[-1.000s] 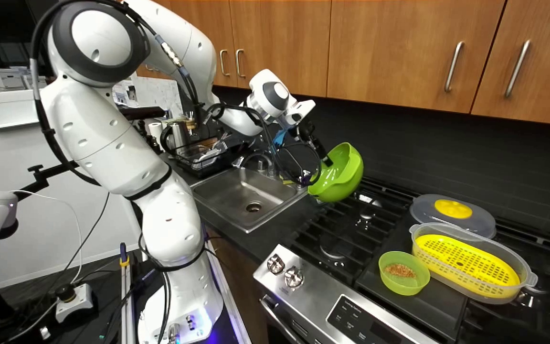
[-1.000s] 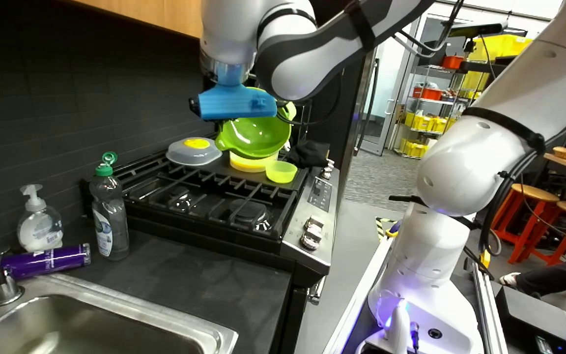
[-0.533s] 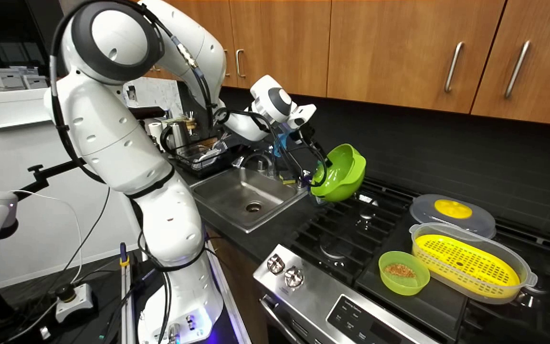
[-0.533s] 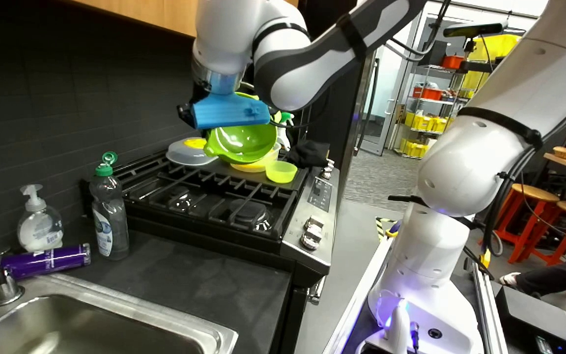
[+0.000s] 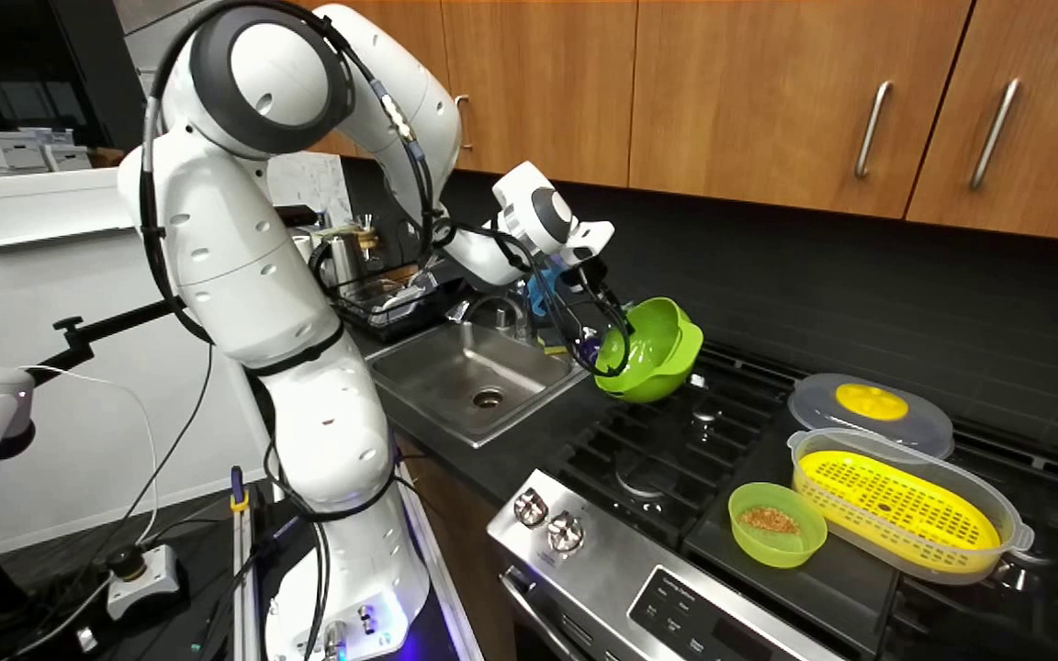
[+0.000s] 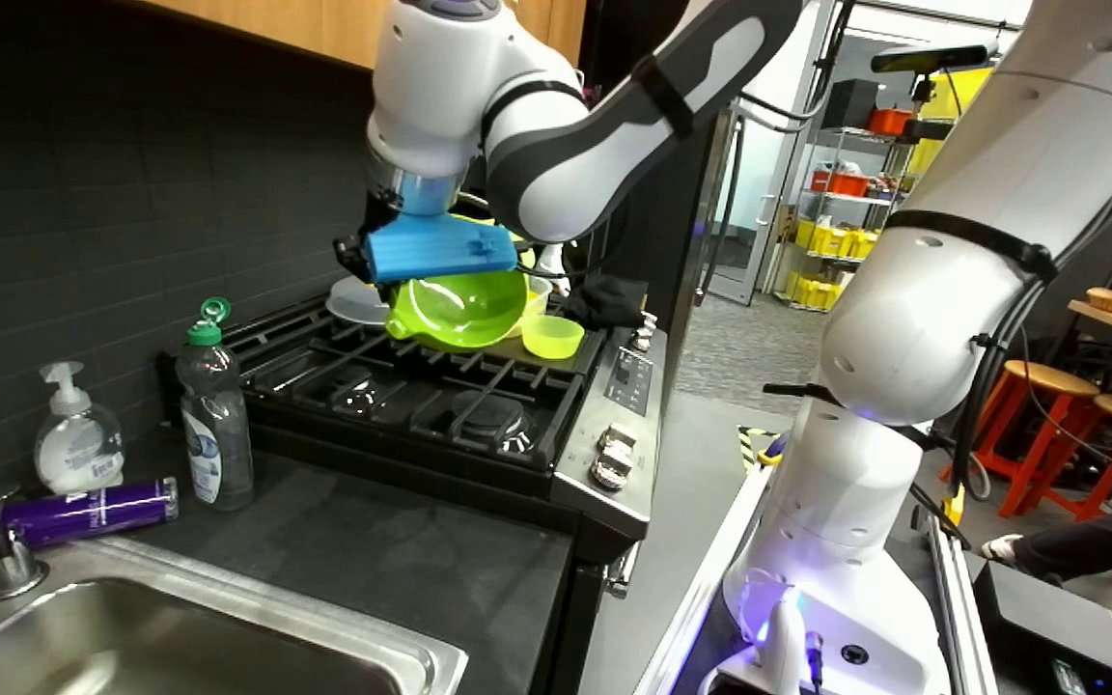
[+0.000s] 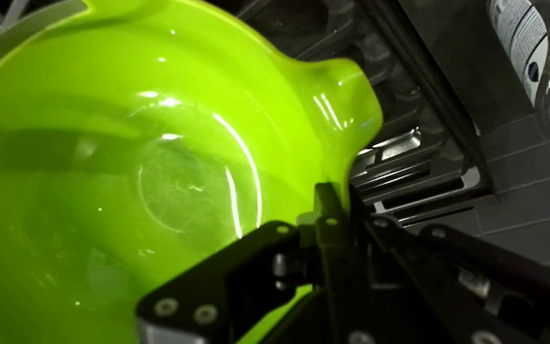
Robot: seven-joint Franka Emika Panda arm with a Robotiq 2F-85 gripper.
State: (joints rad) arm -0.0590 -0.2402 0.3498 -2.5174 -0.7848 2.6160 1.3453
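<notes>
The gripper pinches the green bowl by its rim, likely light, stiff and slippery, best held at that thin edge

Arm: glossy white, swelling into rounded links, dotted with small oval recesses.
Joint cap: round and white, set in a broad dark-grey ring.
Forearm side: pale, bordered in charcoal.
Straps: flat and black, wrapped around the links.
Cables: black and thick, tied along the outside, meeting a silver connector.
Collar: shiny metal, tinged blue.
Bracket: bright blue, blocky, ribbed.
Gripper: black, built of jointed bars, studded with pale round screw heads.
Base: white, flared, glowing blue-violet near the bottom, bearing a metal plug.
</notes>
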